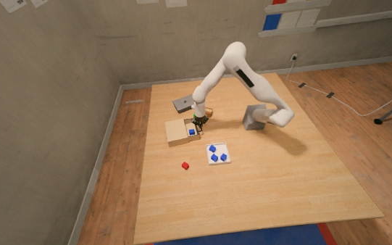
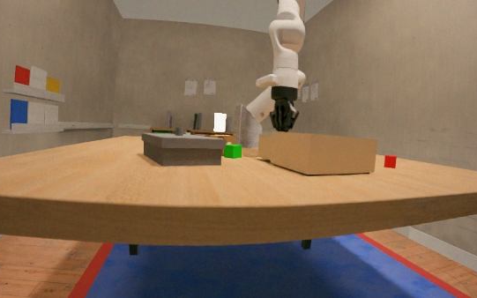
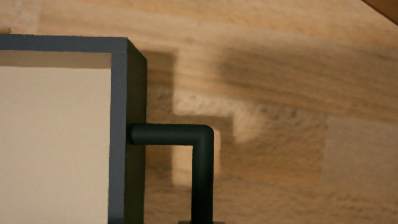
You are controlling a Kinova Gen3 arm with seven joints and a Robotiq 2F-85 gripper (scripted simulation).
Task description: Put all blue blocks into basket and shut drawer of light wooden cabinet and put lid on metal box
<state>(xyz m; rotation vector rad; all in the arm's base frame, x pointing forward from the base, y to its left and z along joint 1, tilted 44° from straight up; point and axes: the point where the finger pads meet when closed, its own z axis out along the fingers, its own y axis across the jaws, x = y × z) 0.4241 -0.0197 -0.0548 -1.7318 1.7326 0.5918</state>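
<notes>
My gripper (image 1: 200, 129) (image 2: 285, 129) (image 3: 202, 222) is shut on the black drawer handle (image 3: 170, 134), one fingertip at either side of its bar. The drawer (image 1: 196, 138) (image 3: 118, 125) stands open from the light wooden cabinet (image 1: 177, 132) (image 2: 317, 152). A blue block (image 1: 191, 132) lies in it. The white basket (image 1: 218, 163) holds three blue blocks, one at the back left (image 1: 212, 148), one at the front left (image 1: 214, 158) and one at the front right (image 1: 224, 157). The grey metal box (image 1: 183, 104) (image 2: 181, 155) has its lid (image 2: 163, 137) on. The inside of that box is hidden.
A red block (image 1: 185, 165) (image 2: 390, 161) lies on the table in front of the cabinet. A green block (image 2: 233, 151) stands between the metal box and the cabinet. An orange-brown object (image 1: 209, 111) is behind the gripper. The arm's base (image 1: 254, 117) stands to the right.
</notes>
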